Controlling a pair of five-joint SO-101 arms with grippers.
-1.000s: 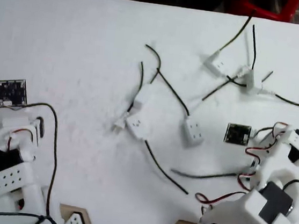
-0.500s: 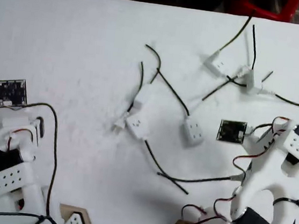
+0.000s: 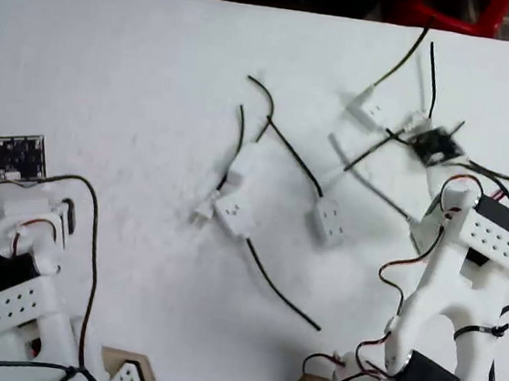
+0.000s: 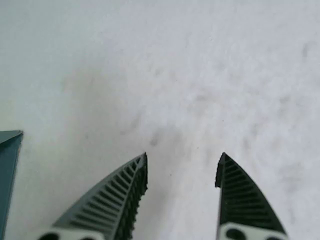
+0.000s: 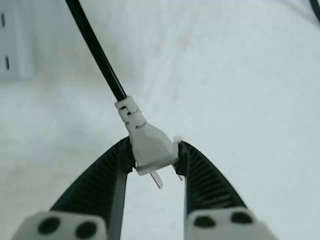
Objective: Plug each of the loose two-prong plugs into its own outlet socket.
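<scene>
A white two-prong plug (image 5: 148,146) on a black cord (image 5: 96,50) is clamped between the ribbed black fingers (image 5: 107,185) of the right gripper (image 5: 155,147). The jaws are closed on the sides of the plug's body. The two metal prongs are pointed back toward the wrist, and the plug is held over the white table (image 5: 250,75). A white outlet socket (image 5: 10,45) with dark slots is seen farther off in the right wrist view, well apart from the plug.

In the high view, the right arm (image 3: 469,243) is stretched toward the far right part of the table, where black cords and small white pieces are clustered. Near the middle of the table a white rectangular socket block (image 3: 329,222) is laid on the end of a black cord. A second white socket block (image 3: 232,214) is placed to one side of it, with a small loose white plug (image 3: 202,213) just beside that block.

The left arm (image 3: 17,292) is folded at the near left corner. The jaws of the left gripper (image 4: 183,157) are held apart over bare white table.
</scene>
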